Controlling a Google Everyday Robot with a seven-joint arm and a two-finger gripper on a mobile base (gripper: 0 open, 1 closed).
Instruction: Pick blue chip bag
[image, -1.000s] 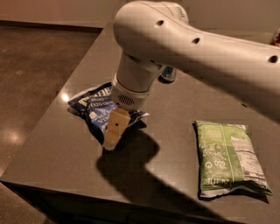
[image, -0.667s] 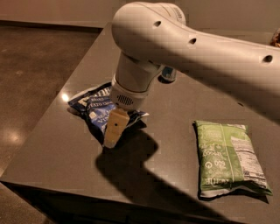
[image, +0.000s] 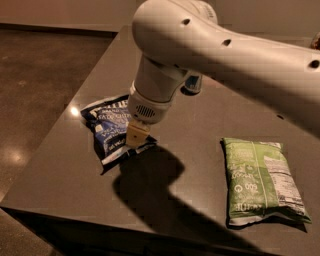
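One hand (image: 136, 136) rests on blue chip bag (image: 109, 126); its grip cannot be told

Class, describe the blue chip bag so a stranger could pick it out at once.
On the dark table, look at the left side, just under the gripper. The blue chip bag lies there: crumpled, navy with white lettering, unlike the light green bag lying flat to the right.
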